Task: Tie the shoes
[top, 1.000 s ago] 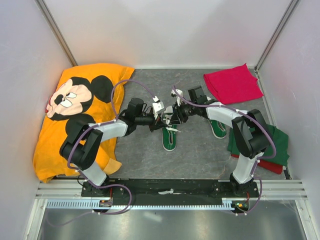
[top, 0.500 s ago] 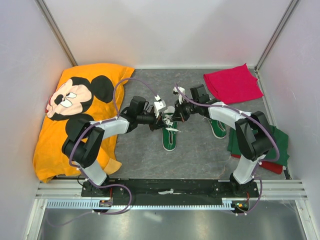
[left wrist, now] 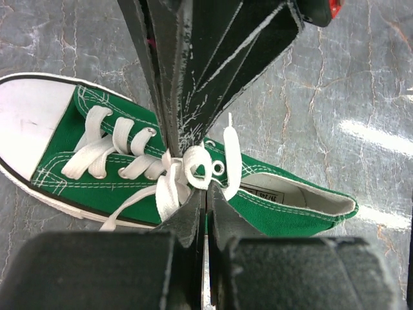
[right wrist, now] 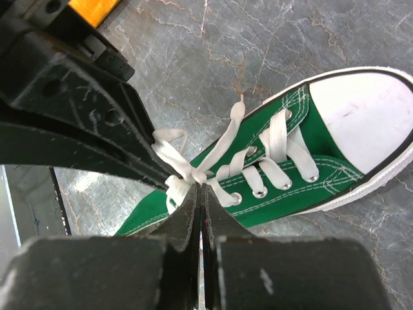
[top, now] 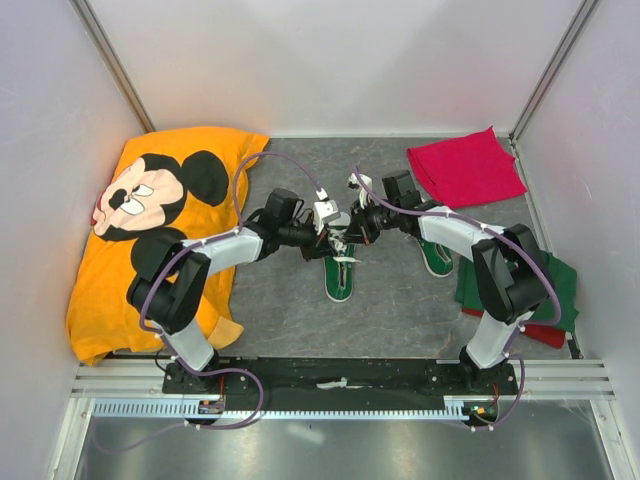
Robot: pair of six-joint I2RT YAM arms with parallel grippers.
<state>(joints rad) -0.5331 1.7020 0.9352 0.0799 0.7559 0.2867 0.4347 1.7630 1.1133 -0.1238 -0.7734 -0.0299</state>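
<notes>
One green sneaker [top: 340, 278] with white laces lies mid-table, its toe toward the far edge. Both grippers meet over its laces. My left gripper [top: 333, 238] is shut on a loop of the white lace [left wrist: 193, 169] at the knot; the left wrist view shows the shoe [left wrist: 116, 169] below and the right gripper's fingers [left wrist: 187, 77] coming in from above. My right gripper [top: 348, 237] is shut on the lace [right wrist: 193, 173] from the other side; the right wrist view shows the shoe's toe cap [right wrist: 361, 113]. The second sneaker [top: 437, 259] lies partly under the right arm.
An orange Mickey Mouse shirt [top: 150, 230] covers the left of the table. A red cloth [top: 465, 165] lies at the back right. A folded green cloth [top: 558, 285] sits at the right edge. White walls close in three sides.
The left gripper has shifted slightly right and the right gripper has closed on the lace. The shoes have not moved.
</notes>
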